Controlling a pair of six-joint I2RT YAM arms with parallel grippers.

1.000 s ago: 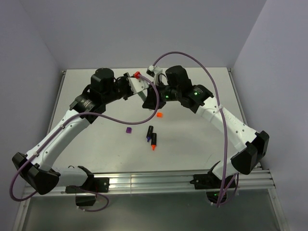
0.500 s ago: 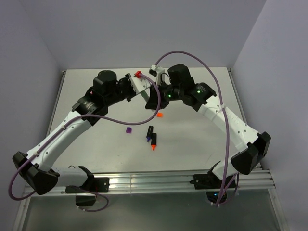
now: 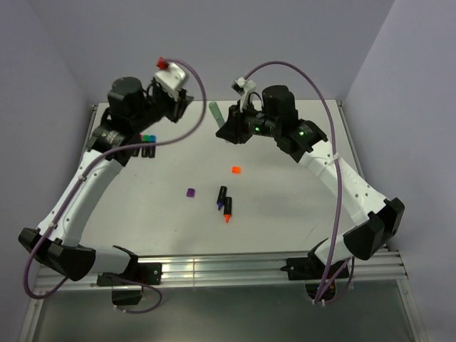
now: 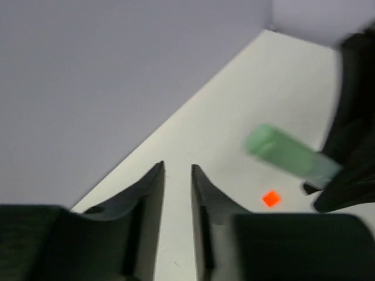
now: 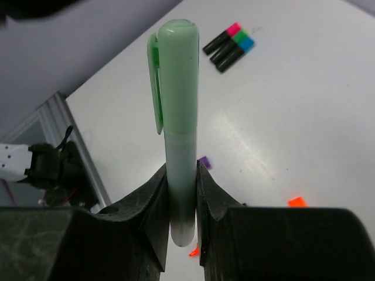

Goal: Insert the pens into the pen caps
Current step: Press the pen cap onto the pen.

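The left arm has moved a little up and to the left, uncovering three capped pens. White tabletop, lilac walls. The left jaws stand slightly parted, empty. The right jaws pinch a capped green pen, held above the tabletop's far side. An orange cap, a purple cap and two bare pens lie in the middle.

A pale green capped pen stands clamped between the jaws of the right gripper. Well beyond their tips lie three capped pens side by side; a purple cap and an orange cap lie nearer.
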